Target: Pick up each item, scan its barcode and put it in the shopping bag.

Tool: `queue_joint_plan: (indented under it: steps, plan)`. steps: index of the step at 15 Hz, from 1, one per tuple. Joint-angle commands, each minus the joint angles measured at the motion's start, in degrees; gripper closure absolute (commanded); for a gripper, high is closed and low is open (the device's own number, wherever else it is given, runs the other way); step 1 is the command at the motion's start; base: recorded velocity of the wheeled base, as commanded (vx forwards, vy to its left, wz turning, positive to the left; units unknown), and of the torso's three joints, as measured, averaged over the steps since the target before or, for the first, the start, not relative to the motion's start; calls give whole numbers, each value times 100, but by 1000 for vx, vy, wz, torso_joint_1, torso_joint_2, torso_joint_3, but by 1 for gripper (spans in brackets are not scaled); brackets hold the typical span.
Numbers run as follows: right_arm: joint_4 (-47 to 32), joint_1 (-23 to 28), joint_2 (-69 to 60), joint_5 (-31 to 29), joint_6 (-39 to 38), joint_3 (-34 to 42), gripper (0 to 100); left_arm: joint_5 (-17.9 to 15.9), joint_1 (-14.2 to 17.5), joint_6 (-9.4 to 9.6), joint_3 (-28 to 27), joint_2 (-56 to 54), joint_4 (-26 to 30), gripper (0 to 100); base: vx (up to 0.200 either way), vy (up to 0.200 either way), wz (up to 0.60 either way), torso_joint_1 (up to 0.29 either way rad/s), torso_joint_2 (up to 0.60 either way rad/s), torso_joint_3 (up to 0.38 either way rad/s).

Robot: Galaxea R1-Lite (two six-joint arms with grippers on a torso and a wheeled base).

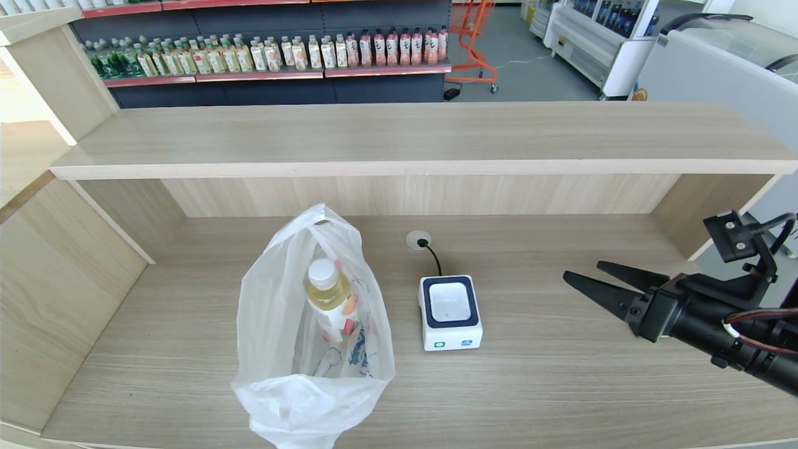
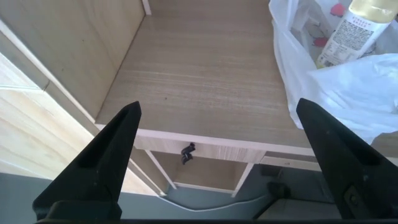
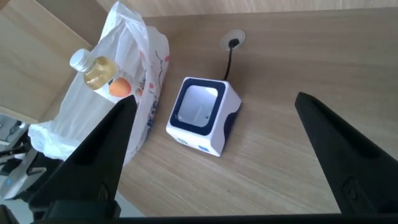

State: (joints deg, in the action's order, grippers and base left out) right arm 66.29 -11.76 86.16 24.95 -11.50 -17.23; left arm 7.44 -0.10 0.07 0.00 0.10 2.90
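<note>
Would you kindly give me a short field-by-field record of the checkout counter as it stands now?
shopping bag: white plastic, open, standing on the counter, left of the scanner
bottle: inside the bag, white cap up
scanner: white and dark blue, cabled, mid-counter
left gripper: open, empty, near the counter's front edge
right gripper: open, empty, right of the scanner

Translucent white shopping bag point(image 1: 274, 324) stands open; white-capped bottle point(image 1: 327, 293) of yellow drink upright inside. Just beside bag: barcode scanner point(image 1: 450, 312), white, navy-framed, window up.
</note>
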Motion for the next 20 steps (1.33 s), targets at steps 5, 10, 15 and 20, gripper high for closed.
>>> queue_joint_plan:
  steps: [5, 10, 15, 20]
  plan:
    - [6, -1, -38, 1, -2, 61, 0, 3, 1, -16, 0, -1, -9, 0, -40, -120, 0, 0, 1, 0]
    - [6, -28, -29, 1, 7, 70, 0, 21, 1, -192, 0, -1, -18, 0, -160, 0, 0, 3, 3, 1]
    - [-2, -19, -12, -8, 60, 97, 0, 3, 1, -139, 0, -1, -18, 0, -80, 0, 0, -2, 2, 1]
    - [-2, 183, 23, -175, 446, 351, 0, 3, 1, -130, 0, -1, -18, 0, 0, -200, 0, 4, 1, 1]
